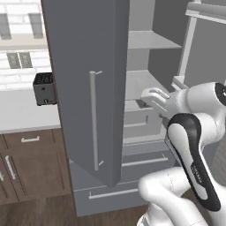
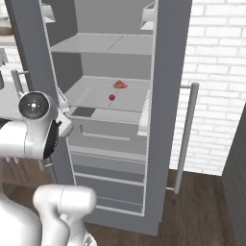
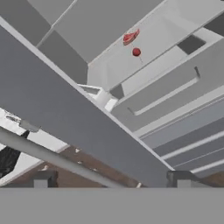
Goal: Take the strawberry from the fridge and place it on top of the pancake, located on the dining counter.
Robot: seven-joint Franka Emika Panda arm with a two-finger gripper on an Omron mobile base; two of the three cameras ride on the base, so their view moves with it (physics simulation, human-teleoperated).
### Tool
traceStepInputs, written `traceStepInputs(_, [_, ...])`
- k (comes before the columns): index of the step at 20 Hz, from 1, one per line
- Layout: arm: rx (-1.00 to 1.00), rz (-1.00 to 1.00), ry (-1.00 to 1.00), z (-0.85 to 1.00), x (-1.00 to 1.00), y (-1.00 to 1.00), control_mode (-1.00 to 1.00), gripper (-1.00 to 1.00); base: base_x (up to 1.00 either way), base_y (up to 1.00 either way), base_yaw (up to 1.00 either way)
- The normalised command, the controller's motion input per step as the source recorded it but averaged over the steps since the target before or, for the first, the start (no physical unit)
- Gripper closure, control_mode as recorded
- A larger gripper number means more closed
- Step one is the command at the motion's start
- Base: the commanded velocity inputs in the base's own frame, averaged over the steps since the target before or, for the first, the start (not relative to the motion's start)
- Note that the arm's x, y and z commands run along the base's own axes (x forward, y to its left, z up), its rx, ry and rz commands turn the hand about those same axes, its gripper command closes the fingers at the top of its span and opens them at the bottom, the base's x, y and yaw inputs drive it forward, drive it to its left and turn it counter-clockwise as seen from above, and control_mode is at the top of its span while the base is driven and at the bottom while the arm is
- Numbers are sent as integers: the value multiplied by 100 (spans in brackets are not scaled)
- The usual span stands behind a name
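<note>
The fridge (image 1: 88,44) stands with both grey doors swung open. The strawberry (image 2: 112,97), a tiny deep-red berry, lies on a pale grey middle shelf (image 2: 96,98), and it appears far off in the hand view as the strawberry (image 3: 136,52). My gripper (image 1: 148,99) hovers in front of that shelf, beside the open left door and well short of the berry. Its fingertips (image 3: 41,179) stand wide apart with nothing between them, so the gripper (image 3: 111,179) is open. The pancake and the dining counter are out of view.
A flat pinkish-red slab (image 2: 120,85) lies behind the berry on the same shelf. The left door's handle (image 1: 92,119) and edge pass close to my hand. A toaster (image 1: 44,88) sits on the kitchen counter (image 1: 26,112) at left. Fridge drawers (image 2: 108,182) lie below.
</note>
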Motion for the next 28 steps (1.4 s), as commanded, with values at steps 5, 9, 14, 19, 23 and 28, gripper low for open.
traceStepInputs(5, [11,-3,6,5,21,-30,-100,-100,0,0,0])
traceStepInputs(9, [1,-1,0,0,26,-6,-100,-100,0,0,0])
traceStepInputs(14, [0,0,0,0,41,0,-100,-100,0,0,0])
traceStepInputs(19, [2,0,0,0,37,-1,-100,-100,0,0,0])
traceStepInputs(23, [4,0,0,0,40,0,-100,-100,0,0,0])
traceStepInputs(28, [8,3,0,0,46,-1,-100,-100,0,0,0])
